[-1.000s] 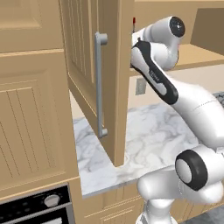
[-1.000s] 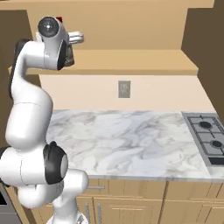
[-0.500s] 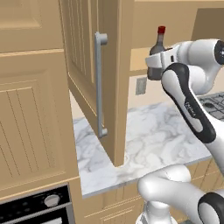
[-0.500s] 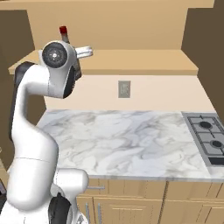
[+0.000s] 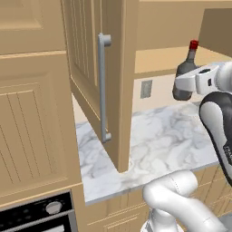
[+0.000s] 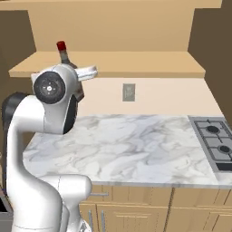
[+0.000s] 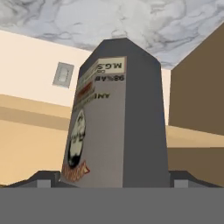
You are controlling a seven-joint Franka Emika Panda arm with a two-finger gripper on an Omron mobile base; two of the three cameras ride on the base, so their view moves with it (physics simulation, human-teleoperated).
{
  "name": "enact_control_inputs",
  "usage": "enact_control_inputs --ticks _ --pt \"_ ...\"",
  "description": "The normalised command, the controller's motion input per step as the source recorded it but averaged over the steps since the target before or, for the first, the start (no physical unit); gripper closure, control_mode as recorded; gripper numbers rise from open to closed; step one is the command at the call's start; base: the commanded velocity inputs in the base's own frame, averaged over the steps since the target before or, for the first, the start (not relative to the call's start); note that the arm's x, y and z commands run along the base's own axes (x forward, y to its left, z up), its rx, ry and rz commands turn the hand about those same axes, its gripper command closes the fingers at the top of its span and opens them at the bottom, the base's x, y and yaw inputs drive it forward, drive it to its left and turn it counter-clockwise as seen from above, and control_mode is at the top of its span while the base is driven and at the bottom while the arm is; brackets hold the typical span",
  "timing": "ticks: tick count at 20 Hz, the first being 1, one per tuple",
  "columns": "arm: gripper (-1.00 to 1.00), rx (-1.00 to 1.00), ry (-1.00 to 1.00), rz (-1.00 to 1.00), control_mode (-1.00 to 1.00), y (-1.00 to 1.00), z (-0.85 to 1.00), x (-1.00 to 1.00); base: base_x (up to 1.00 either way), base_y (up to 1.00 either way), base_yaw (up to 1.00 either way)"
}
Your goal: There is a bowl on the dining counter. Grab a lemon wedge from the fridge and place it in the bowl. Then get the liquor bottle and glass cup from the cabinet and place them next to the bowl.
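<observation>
Gripper (image 7: 114,175) fingers sit on the 2 sides of the liquor bottle (image 5: 185,74), spread wide around its fat body. From the hand view the bottle fills the space between the 2 dark tips, so it looks held. The label shows upside down there, because the hand is turned over.

In the left base view the bottle stands up straight, with its red cap (image 5: 194,44) on top. It is up in the air, in front of the wooden shelf (image 6: 136,63), over the marble counter (image 6: 131,149). It is high above the counter and not touching it. The open cabinet door (image 5: 97,77) with its long grey handle (image 5: 103,86) hangs to the left of it. In the right base view the red cap and thin neck poke up behind the white hand.

I think the bottle is glass and full, so it is heavy and hard. It will not bend or squash. It could slip, because glass is smooth, and it could break if it falls on the stone counter. The wide bottom part is the best place to hold it, and that is where the fingers are. The thin neck is a bad place, as the heavy bottom would swing.

Keeping it upright and moving slowly seems smart. The bowl, the glass cup and the lemon wedge are for other steps. The stove (image 6: 217,140) sits on the far right end of the counter.
</observation>
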Motion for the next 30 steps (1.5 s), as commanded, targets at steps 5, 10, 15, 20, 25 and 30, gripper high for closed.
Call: enact_control_inputs --ticks 5,10,15,20,25,30 --pt "1.0 -0.03 0.02 0.01 1.0 -0.01 -0.28 -0.67 -0.15 0.0 0.01" --pt "1.0 0.0 0.0 0.0 1.0 0.0 0.0 0.0 -0.7 0.03 0.11" --pt "1.0 0.0 0.0 0.0 1.0 0.0 0.0 0.0 -0.7 0.01 0.02" --pt "1.0 0.0 0.0 0.0 1.0 0.0 0.0 0.0 -0.9 0.1 -0.23" --pt "1.0 0.0 0.0 0.0 1.0 0.0 0.0 0.0 -0.81 0.19 -0.55" --pt "1.0 0.0 0.0 0.0 1.0 0.0 0.0 0.0 -0.74 0.19 -0.69"
